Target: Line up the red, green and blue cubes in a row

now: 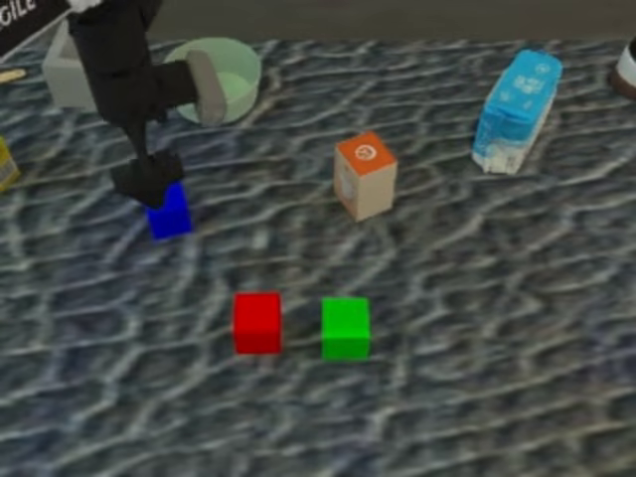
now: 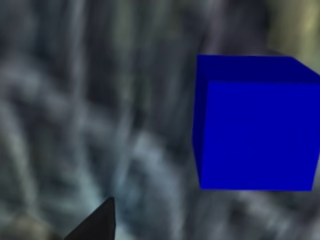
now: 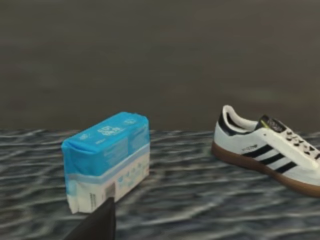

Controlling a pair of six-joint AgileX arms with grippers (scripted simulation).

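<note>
Your left arm reaches down from the top left corner, and its black left pincer (image 1: 149, 184) sits right at the far edge of the small deep blue cube (image 1: 169, 212) on the left side of the grey rippled tabletop (image 1: 477, 328). You cannot tell if that pincer is wide or narrow. The small bright red cube (image 1: 257, 322) and small bright green cube (image 1: 346, 328) sit side by side, near the middle, apart from the blue one.
</note>
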